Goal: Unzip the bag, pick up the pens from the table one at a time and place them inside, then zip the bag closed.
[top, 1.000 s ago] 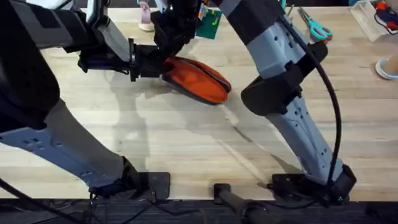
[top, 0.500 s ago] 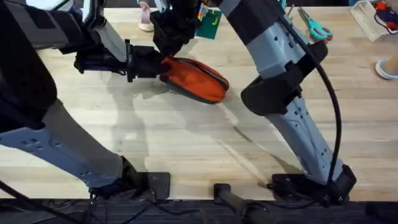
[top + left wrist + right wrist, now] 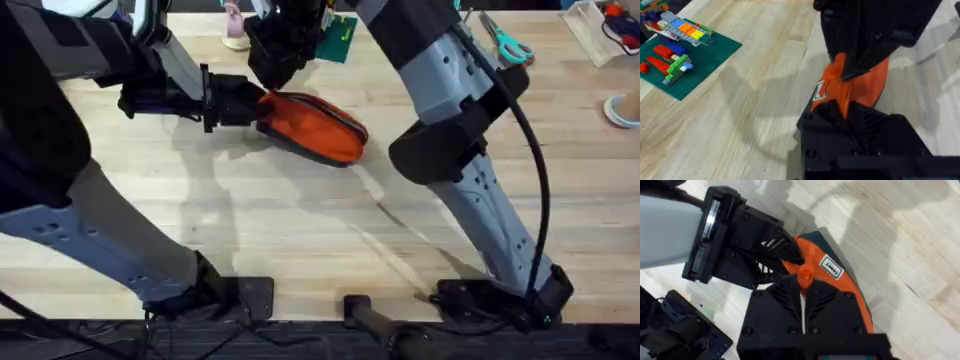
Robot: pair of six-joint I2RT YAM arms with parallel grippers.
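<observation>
Left arm (image 3: 90, 240): light grey link shells with small dark screw holes, black joint housings, black base plate.
Right arm (image 3: 470, 160): grey segmented links with dotted screw holes, bulky black elbow joint, a black cable looping down its outer side to the base.
Left gripper (image 3: 250, 103): matte black, angular, with ribbed moulded finger backs.
Right gripper (image 3: 802, 287): black, blocky, diagonal ribbing on both finger bodies, round screw heads along the lower edge.

A robotics lab bench — butcher-block table (image 3: 300, 230), clamped arm bases, toy-brick baseplate (image 3: 687, 62), scissors (image 3: 508, 42).
</observation>
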